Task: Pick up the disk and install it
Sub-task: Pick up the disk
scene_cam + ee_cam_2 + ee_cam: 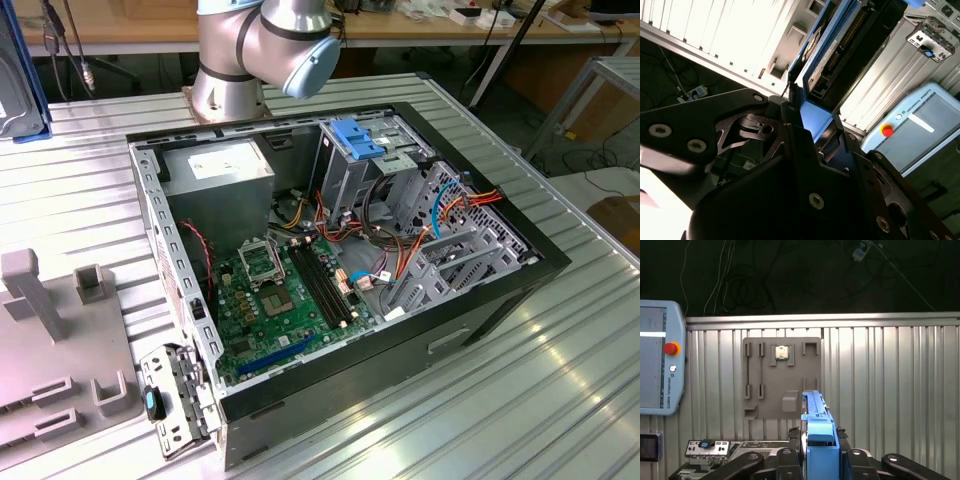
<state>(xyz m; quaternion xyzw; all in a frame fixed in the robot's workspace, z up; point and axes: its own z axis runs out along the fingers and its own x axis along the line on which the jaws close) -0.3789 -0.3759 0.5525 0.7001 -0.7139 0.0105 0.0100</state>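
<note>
While the black gripper's (pixel 819 440) fingers (pixel 795 445) pinch the flat dark grey metal disk (pixel 826 55) by its bright blue plastic carrier frame, it hangs edge-on over the ribbed metal worktop (pixel 890 390). A grey fixture plate (pixel 782 377) lies on that worktop.

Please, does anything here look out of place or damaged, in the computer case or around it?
Nothing looks damaged. One oddity: a small metal bracket with a blue latch sits tilted outside the computer case at its corner, in the exterior view's lower left; whether it is attached, I cannot tell. The tool grips the disk.
</note>
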